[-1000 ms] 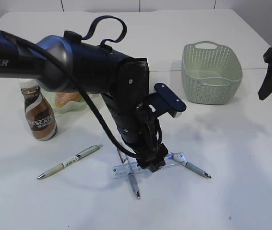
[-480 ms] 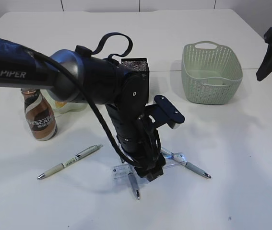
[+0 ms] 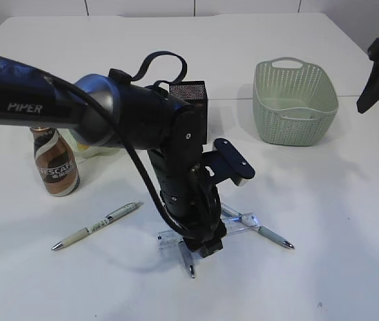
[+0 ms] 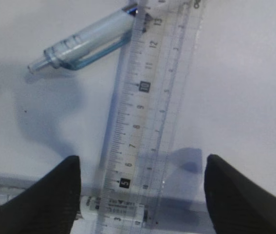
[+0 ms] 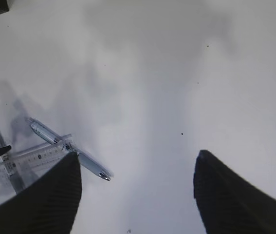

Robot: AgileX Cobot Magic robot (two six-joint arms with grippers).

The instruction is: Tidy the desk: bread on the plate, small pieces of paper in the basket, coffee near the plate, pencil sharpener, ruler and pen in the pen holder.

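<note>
We see left fingers apart, straddling ruler | ruler's long axis runs straight ahead between them | right fingers apart, idle, well away

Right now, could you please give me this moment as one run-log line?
left pincer: open, low over ruler | ruler: flat on desk, across two pens | right pincer: open, empty | pen holder: behind left arm

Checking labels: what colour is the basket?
Pale sage green, woven-look perforated sides; basket shows best in the exterior view.
</note>
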